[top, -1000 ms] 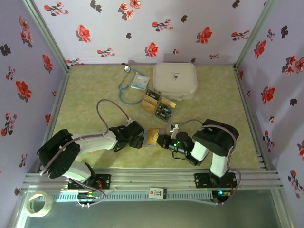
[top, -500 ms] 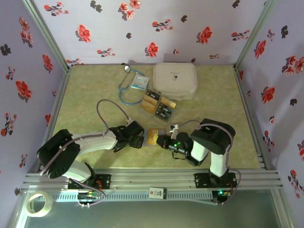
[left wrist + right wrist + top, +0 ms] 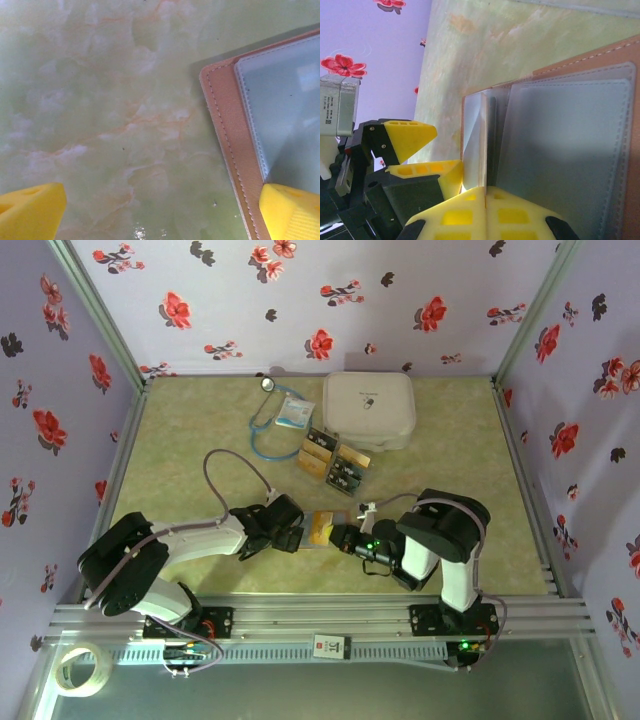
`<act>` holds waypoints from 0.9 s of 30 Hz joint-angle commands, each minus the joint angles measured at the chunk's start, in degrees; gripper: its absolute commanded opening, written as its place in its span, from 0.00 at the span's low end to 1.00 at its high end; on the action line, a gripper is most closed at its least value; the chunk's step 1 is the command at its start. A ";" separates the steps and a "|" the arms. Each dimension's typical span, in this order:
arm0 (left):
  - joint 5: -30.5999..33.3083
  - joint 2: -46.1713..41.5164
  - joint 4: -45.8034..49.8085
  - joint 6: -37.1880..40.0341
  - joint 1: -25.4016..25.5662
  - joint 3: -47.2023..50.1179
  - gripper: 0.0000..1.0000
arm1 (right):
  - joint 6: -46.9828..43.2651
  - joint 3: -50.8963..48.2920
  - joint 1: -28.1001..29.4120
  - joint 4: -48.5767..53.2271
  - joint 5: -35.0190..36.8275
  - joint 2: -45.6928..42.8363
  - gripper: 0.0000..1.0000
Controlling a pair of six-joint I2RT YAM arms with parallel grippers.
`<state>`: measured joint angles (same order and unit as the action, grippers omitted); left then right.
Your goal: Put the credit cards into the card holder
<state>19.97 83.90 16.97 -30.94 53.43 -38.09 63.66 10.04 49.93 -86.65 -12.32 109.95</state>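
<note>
Left wrist: card holder (image 3: 227,130) edge, tabletop (image 3: 100,100)

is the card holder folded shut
No, the card holder lies open with its clear pockets showing.

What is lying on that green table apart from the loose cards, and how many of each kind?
Stethoscope: 1
White case: 1
White-blue packet: 1
Pinkish-brown wallet: 1
Total: 4
</note>
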 commanded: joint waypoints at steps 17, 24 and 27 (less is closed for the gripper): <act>1.55 -0.12 1.79 -0.15 0.45 1.56 1.00 | 1.25 -1.23 -0.29 8.10 -0.16 3.10 0.28; 1.55 -0.09 1.87 -0.17 0.49 1.57 1.00 | 0.79 -1.12 -1.21 10.46 0.03 1.52 0.28; 1.48 -0.14 1.76 -0.17 0.45 1.65 1.00 | 0.52 -1.08 -1.68 11.85 0.04 0.45 0.28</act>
<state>19.97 83.88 16.91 -30.94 53.43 -38.06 65.17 10.35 49.17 -87.33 -13.63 109.60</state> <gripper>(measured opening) 0.997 0.280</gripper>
